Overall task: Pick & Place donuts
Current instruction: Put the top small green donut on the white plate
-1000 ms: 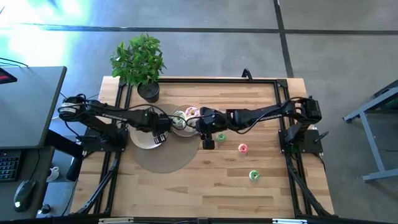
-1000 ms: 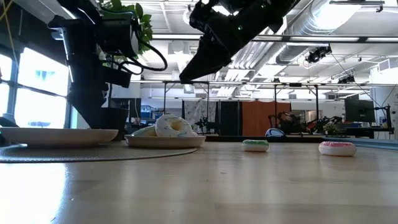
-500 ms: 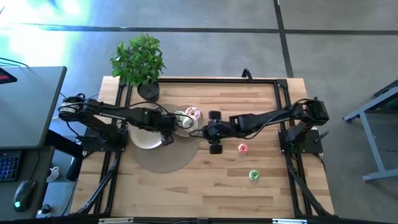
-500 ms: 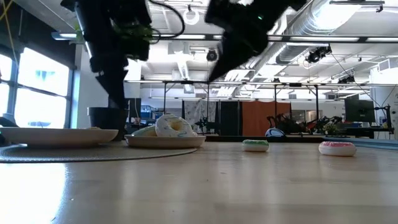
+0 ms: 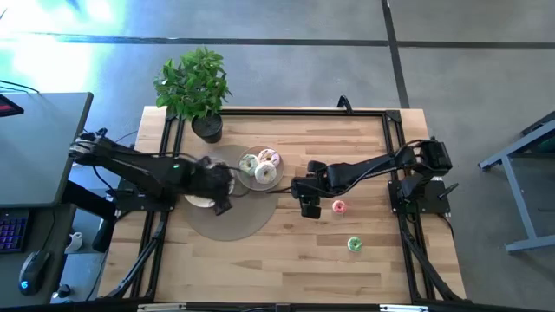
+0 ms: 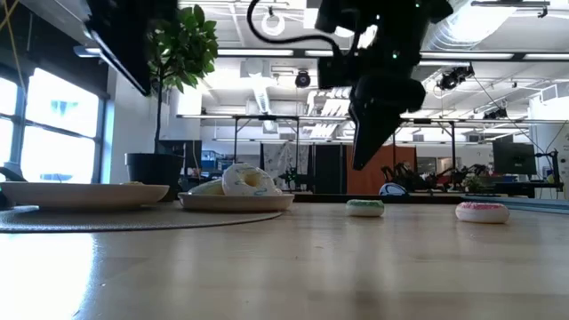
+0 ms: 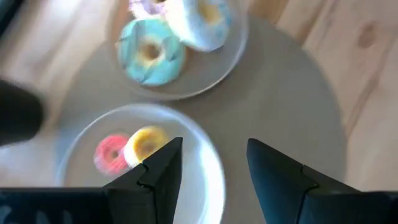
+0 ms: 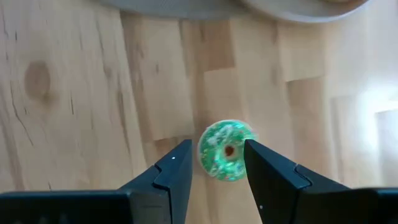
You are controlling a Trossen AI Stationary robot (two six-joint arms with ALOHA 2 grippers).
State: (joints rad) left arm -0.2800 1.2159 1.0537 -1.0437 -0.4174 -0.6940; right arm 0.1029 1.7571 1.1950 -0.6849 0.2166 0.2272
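Three larger iced donuts lie on a beige plate on a round grey mat. A second plate beside it holds a pink mini donut and a yellow one. My left gripper hangs open above that second plate. My right gripper is open in the air over a green mini donut that lies flat on the table; the fingers stand on either side of it, well above it in the low view. A pink mini donut and another green one lie on the bare wood.
A potted plant stands at the table's far left corner. A black frame runs along the table's edges. Open wood lies toward the near edge, in front of the mat.
My right gripper has moved from above the donut plate toward the table's right and come down over the green mini donut. My left gripper has risen, ending above the plate with the pink and yellow mini donuts.
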